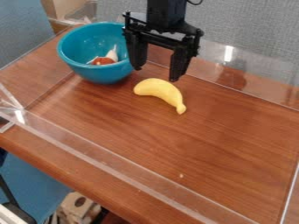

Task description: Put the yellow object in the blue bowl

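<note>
Jaws (160, 63) agape over wooden table (176, 140) with clear plastic walls (140, 188)

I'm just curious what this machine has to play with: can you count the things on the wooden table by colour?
Yellow: 1, the yellow object, lying on the wood beside the bowl
Blue: 1, the blue bowl
Red and white: 1, a small item inside the bowl
Total: 3
</note>
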`<state>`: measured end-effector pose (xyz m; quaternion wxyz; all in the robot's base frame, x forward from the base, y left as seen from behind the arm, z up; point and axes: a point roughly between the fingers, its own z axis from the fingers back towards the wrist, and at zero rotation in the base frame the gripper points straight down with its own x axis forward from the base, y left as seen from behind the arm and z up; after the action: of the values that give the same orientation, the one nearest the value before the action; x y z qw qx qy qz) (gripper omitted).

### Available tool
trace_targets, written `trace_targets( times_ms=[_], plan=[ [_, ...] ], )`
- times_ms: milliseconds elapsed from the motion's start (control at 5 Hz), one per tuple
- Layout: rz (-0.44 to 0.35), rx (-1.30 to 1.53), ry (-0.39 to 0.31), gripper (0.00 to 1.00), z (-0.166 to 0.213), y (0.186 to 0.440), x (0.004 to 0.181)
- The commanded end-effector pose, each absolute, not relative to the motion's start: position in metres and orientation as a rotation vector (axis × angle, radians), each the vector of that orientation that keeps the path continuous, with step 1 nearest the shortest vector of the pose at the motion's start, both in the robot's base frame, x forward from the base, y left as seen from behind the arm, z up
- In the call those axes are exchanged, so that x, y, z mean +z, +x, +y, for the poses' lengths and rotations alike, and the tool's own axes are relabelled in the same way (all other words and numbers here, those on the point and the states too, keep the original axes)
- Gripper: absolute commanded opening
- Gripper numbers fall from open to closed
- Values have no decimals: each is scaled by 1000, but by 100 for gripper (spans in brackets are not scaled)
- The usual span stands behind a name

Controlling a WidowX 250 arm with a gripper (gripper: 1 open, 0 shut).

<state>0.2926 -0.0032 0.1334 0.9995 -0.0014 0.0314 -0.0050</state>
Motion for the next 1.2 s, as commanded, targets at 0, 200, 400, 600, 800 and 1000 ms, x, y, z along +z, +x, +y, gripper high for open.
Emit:
trace_targets(
  times_ms=[0,200,400,600,800,1000],
  plan=[
    [77,73,-2,100,5,293,126],
    [75,192,-7,100,-2,295,120],
    [67,331,-16,100,-10,300,115],
    [48,560,-35,100,-7,310,121],
    [33,759,-45,100,-5,320,119],
    [21,942,-54,100,-4,326,120]
  ],
)
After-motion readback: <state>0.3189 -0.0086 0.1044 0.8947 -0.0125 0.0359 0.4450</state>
